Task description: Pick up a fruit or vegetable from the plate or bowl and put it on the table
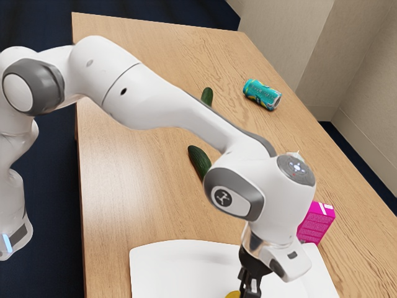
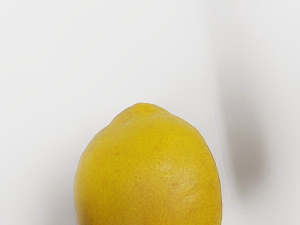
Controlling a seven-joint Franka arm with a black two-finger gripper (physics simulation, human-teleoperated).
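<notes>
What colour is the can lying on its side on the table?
Teal, seen best in the exterior view.

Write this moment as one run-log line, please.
lemon: at white plate | arm: reaching down there | grasp, lift: unclear | table: two cucumbers, can, pink box

My smooth white arm with grey joint caps (image 1: 142, 99) enters at the upper left of the frame and bends down at its bulky white wrist (image 1: 282, 205), my black metal gripper (image 1: 250, 283) pointing downward at the bottom edge, right of centre.

Beige walls (image 1: 367, 87), dark blue floor (image 1: 37, 22), wooden table (image 1: 136, 161)
</notes>
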